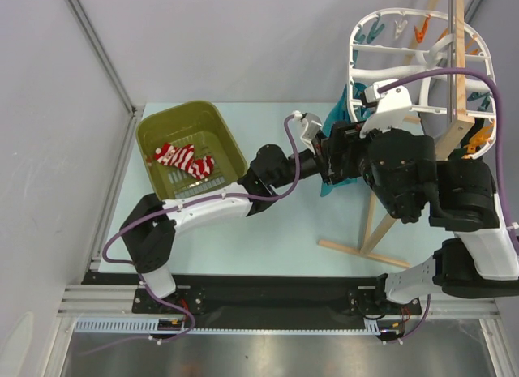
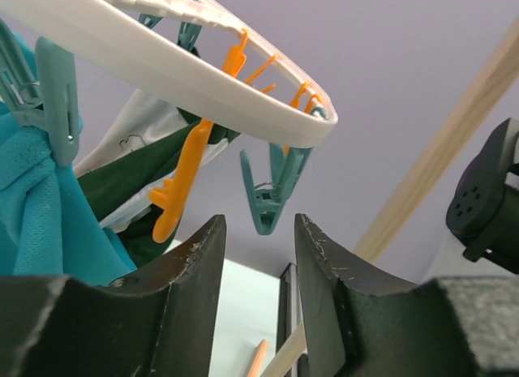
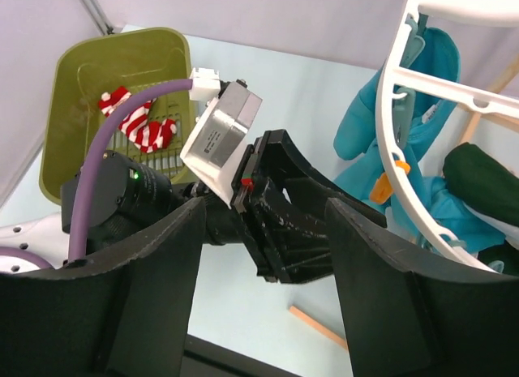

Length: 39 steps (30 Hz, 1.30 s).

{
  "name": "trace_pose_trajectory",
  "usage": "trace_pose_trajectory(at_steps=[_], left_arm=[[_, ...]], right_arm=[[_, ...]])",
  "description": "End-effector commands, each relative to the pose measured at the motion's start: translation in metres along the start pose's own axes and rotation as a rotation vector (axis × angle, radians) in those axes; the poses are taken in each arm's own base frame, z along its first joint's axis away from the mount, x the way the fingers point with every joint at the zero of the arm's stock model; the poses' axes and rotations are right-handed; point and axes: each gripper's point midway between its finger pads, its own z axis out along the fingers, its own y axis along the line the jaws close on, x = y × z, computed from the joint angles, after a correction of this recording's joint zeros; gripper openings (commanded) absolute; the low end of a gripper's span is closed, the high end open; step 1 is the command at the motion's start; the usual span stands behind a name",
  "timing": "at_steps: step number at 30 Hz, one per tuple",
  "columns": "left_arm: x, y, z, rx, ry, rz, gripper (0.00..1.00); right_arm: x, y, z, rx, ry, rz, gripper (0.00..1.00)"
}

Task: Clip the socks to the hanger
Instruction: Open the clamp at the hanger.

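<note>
The basket (image 1: 231, 146) sits on the table's (image 1: 268, 239) far left, with the socks (image 1: 185, 160) inside it. The hanger (image 1: 357, 49) hangs from the stand (image 1: 459, 53) at the far right, with cloths (image 1: 339, 117) clipped along its left rim. My left gripper (image 2: 259, 223) sits under that rim, beside the cloths. My right gripper (image 3: 268, 215) is just above it.
</note>
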Motion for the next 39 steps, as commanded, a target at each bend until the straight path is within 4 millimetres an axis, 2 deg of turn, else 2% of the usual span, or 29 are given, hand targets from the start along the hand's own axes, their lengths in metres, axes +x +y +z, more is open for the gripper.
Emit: trace_pose_trajectory(at_steps=[1,4,5,9,11,14,17,21,22,26,30,32,34,35,37,39], left_arm=[[-0.018,-0.004,0.008,-0.011,-0.025,0.075,0.43],[-0.019,0.001,0.003,-0.052,-0.022,0.078,0.40],[-0.012,0.005,0.000,-0.068,-0.010,0.071,0.40],[-0.007,0.016,-0.001,-0.110,0.016,0.079,0.52],[-0.011,0.020,0.001,-0.114,0.002,0.080,0.56],[-0.014,0.028,0.006,-0.112,0.010,0.063,0.56],[-0.022,0.030,0.007,-0.091,-0.017,0.050,0.59],[-0.030,0.024,0.015,-0.005,-0.026,0.044,0.59],[-0.025,0.026,0.015,-0.001,-0.008,0.044,0.59],[-0.029,0.019,0.021,0.065,0.003,0.050,0.60],[-0.024,0.008,0.022,0.140,0.044,0.035,0.48],[-0.023,0.003,0.017,0.158,0.045,0.030,0.45],[-0.024,-0.003,0.008,0.166,0.057,0.018,0.37],[-0.023,-0.004,0.005,0.158,0.062,0.014,0.28],[-0.019,0.000,-0.003,0.118,0.067,0.005,0.24],[-0.030,-0.003,-0.010,0.089,0.042,0.024,0.17]], right_arm=[[-0.009,-0.006,-0.006,-0.001,-0.030,0.028,0.66],[-0.007,-0.007,-0.007,0.000,-0.028,0.027,0.66],[-0.007,-0.007,-0.007,0.000,-0.028,0.026,0.67],[-0.007,-0.010,-0.008,0.003,-0.037,0.030,0.68],[-0.007,-0.009,-0.008,-0.001,-0.036,0.029,0.68],[-0.007,-0.008,-0.007,-0.001,-0.036,0.029,0.68],[-0.006,-0.008,-0.007,-0.004,-0.033,0.028,0.68],[-0.004,-0.009,-0.007,-0.001,-0.032,0.025,0.68],[-0.004,-0.009,-0.008,-0.003,-0.031,0.024,0.68],[0.001,-0.011,-0.005,0.014,-0.024,0.016,0.68],[0.005,-0.016,-0.005,0.035,-0.017,0.037,0.68],[0.010,-0.018,-0.003,0.049,-0.004,0.050,0.67],[0.014,-0.022,0.001,0.081,0.006,0.083,0.65],[0.018,-0.025,0.002,0.096,0.018,0.082,0.65],[0.022,-0.029,0.006,0.132,0.022,0.121,0.63],[0.031,-0.032,0.008,0.155,0.044,0.135,0.61]])
